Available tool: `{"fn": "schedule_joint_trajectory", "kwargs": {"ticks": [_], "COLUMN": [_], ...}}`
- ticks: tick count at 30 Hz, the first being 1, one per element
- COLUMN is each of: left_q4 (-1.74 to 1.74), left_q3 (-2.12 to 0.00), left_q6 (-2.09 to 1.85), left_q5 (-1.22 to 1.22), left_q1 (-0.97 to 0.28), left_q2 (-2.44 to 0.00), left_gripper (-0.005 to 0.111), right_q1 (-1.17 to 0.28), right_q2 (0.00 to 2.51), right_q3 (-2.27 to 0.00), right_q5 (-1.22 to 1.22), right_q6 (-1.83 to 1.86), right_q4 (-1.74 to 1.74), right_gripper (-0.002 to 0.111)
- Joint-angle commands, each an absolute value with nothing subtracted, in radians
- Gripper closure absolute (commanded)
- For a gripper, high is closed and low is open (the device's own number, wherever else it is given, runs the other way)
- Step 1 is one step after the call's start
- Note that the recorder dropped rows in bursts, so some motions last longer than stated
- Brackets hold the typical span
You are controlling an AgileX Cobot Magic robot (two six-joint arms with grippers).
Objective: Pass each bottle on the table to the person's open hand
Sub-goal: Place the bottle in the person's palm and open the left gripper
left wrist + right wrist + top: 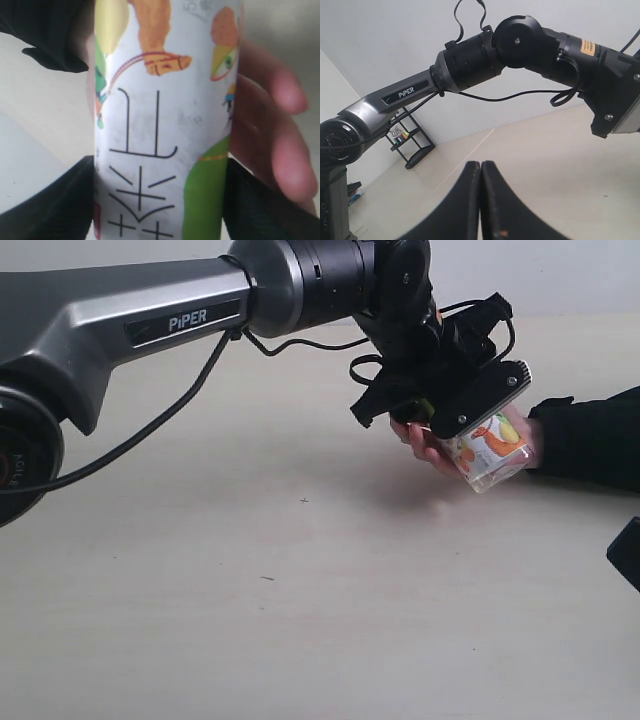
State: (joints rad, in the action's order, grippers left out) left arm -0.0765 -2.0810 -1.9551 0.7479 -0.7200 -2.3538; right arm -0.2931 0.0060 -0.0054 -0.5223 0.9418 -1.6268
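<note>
My left gripper (478, 435) is shut on the clear white-label bottle with fruit print (495, 452), holding it tilted in the person's open hand (425, 448) at the right of the table (300, 590). In the left wrist view the bottle (165, 115) fills the middle, with a black finger (47, 202) pressed on each side and the hand's fingers (272, 140) behind it. The black sleeve cuff (585, 440) is on the person's arm. My right gripper (481, 172) is shut with nothing in it, high above the table. The other bottles are out of view.
The long grey left arm (150, 320) with a hanging black cable (150, 430) spans the upper left of the exterior view. A black shelf rack (410, 142) stands on the floor far off in the right wrist view.
</note>
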Motion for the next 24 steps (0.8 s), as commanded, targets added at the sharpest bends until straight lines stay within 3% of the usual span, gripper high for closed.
{"fn": "schedule_joint_trajectory", "kwargs": {"ticks": [1, 4, 7, 11, 14, 18, 24], "left_q4": [-0.096, -0.096, -0.096, -0.096, -0.096, -0.096, -0.094], "left_q3": [-2.079, -2.079, -2.079, -2.079, -2.079, -2.079, -2.081], "left_q6": [-1.948, -1.947, -1.947, -1.947, -1.932, -1.931, -1.884], "left_q5": [0.735, 0.735, 0.735, 0.735, 0.735, 0.726, 0.726], "left_q1": [-0.719, -0.719, -0.719, -0.719, -0.719, -0.719, -0.719], "left_q2": [-2.351, -2.351, -2.351, -2.351, -2.351, -2.351, -2.345], "left_gripper": [0.107, 0.105, 0.091, 0.055, 0.036, 0.028, 0.028], "right_q1": [-0.291, -0.291, -0.291, -0.291, -0.291, -0.291, -0.291], "right_q2": [0.000, 0.000, 0.000, 0.000, 0.000, 0.000, 0.000], "right_q3": [0.000, 0.000, 0.000, 0.000, 0.000, 0.000, 0.000], "right_q5": [-0.525, -0.525, -0.525, -0.525, -0.525, -0.525, -0.521], "right_q6": [0.941, 0.941, 0.941, 0.941, 0.941, 0.941, 0.941], "right_q4": [-1.632, -1.632, -1.632, -1.632, -1.632, -1.632, -1.632], "right_gripper": [0.108, 0.108, 0.108, 0.108, 0.108, 0.108, 0.108]}}
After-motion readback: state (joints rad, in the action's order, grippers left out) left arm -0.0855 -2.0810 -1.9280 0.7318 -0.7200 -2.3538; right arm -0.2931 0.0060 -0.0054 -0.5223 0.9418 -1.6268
